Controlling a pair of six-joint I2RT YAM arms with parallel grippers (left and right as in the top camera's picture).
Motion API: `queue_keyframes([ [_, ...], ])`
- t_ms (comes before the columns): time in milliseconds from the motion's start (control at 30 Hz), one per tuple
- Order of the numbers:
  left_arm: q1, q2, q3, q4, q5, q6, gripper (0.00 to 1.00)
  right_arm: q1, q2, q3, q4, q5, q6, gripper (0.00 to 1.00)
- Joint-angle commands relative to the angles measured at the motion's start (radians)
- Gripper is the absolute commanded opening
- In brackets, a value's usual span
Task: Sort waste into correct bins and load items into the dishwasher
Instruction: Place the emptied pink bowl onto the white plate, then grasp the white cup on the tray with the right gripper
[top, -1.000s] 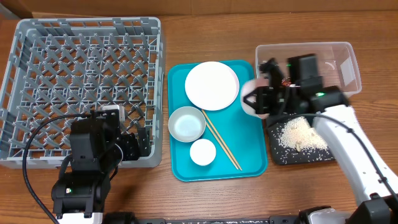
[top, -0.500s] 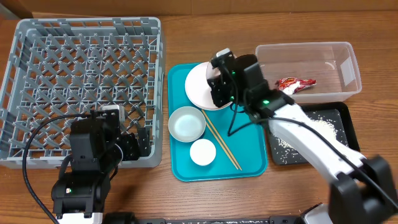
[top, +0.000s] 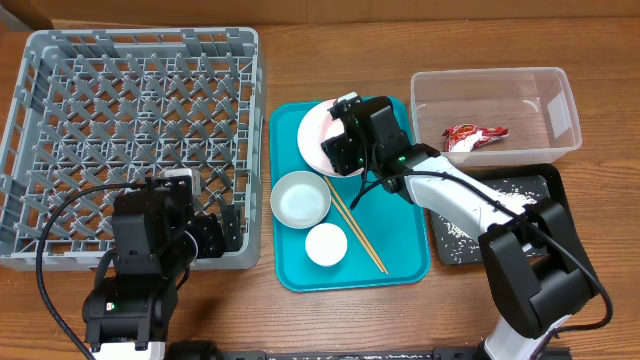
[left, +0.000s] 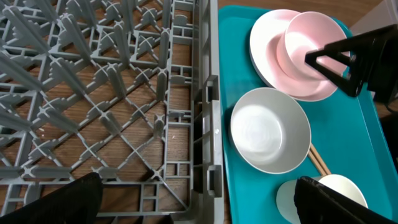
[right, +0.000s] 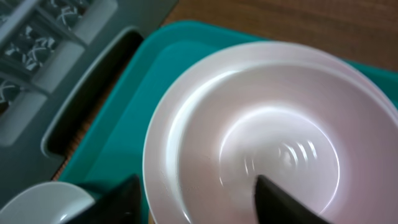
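The right end effector (top: 338, 140) is hovering over the teal tray (top: 405, 255). Its fingers are straddling the rim of the pink bowl (left: 301, 37), which is sitting on the large plate (left: 266, 50); I cannot tell whether they are pinching it. The left end effector (left: 199, 196) is hanging with its fingers spread wide above the dish rack (top: 100, 110) wall, beside the bowl (left: 270, 129).

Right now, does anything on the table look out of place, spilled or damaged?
Nothing looks broken. One small thing: the pink bowl sits off-centre on the large plate, shifted toward one edge. The right gripper hangs open over it.
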Motion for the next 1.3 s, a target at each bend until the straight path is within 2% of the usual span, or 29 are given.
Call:
queue_keyframes([
  [0,-0.006,-0.002,0.025,0.004,0.005,-0.009,1.00,0.005,-0.024,0.023,-0.060,-0.020,0.005,0.70],
  [133,-0.006,-0.002,0.025,0.005,0.004,-0.009,1.00,0.003,-0.110,0.062,-0.223,-0.034,0.029,0.70],
  [333,-0.006,-0.001,0.025,0.005,0.004,-0.010,1.00,0.001,-0.320,0.119,-0.516,-0.042,0.153,0.70],
  [467,-0.006,-0.002,0.025,0.005,0.004,-0.010,1.00,0.002,-0.402,0.119,-0.657,-0.131,0.163,0.70],
  [500,-0.006,-0.001,0.025,0.005,0.005,-0.009,1.00,0.002,-0.407,0.119,-0.691,-0.158,0.163,0.68],
  [600,-0.006,-0.001,0.025,0.005,0.005,-0.010,1.00,0.012,-0.393,0.114,-0.790,-0.219,0.164,0.55],
  [667,-0.006,-0.001,0.025,0.005,0.005,-0.010,1.00,0.026,-0.370,0.109,-0.835,-0.218,0.164,0.53],
  [733,-0.006,-0.001,0.025,0.005,0.005,-0.010,1.00,0.047,-0.337,0.103,-0.870,-0.217,0.174,0.49],
  [1000,-0.006,-0.001,0.025,0.005,0.005,-0.010,1.00,0.121,-0.212,0.046,-0.859,-0.203,0.243,0.49],
  [1267,-0.006,-0.002,0.025,0.004,0.005,-0.010,1.00,0.135,-0.104,0.026,-0.806,-0.203,0.295,0.47],
])
